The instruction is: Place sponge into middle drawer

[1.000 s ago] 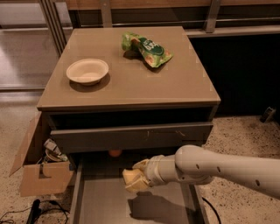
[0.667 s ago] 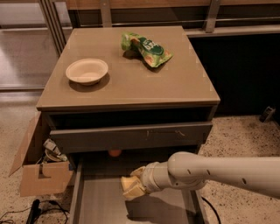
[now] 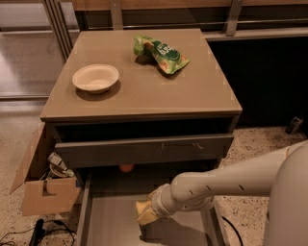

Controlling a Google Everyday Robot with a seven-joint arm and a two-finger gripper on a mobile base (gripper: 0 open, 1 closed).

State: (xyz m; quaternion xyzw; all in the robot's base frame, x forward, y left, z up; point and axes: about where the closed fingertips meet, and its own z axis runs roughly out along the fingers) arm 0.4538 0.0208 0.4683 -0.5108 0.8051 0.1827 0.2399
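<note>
- Speckled floor (image 3: 260, 144) is showing on both sides of a cabinet (image 3: 231, 126), and I am seeing metal rails (image 3: 233, 14) running behind it, with a dark panel (image 3: 269, 81) at back right.
- I am looking down on the cabinet's smooth tan top (image 3: 144, 93); a white bowl (image 3: 95, 78) is sitting near its left edge and a green snack bag (image 3: 161, 52) is lying toward the back, well apart from the bowl.
- Under the top, a drawer with a plain front (image 3: 144, 150) is sitting slightly out.
- Below that, the middle drawer (image 3: 108, 223) is standing pulled wide, its flat grey floor lying bare on the left; something small and orange (image 3: 126, 168) is showing at its back.
- A cardboard box (image 3: 45, 194) is leaning open just beside the cabinet's left side.
- I am watching the white arm (image 3: 226, 185) reaching in from the right.
- The gripper (image 3: 150, 207) is hanging over the middle drawer, clamping the sponge (image 3: 143, 215).
- The sponge is sitting above the drawer floor, throwing a shadow (image 3: 161, 231) beneath it.
</note>
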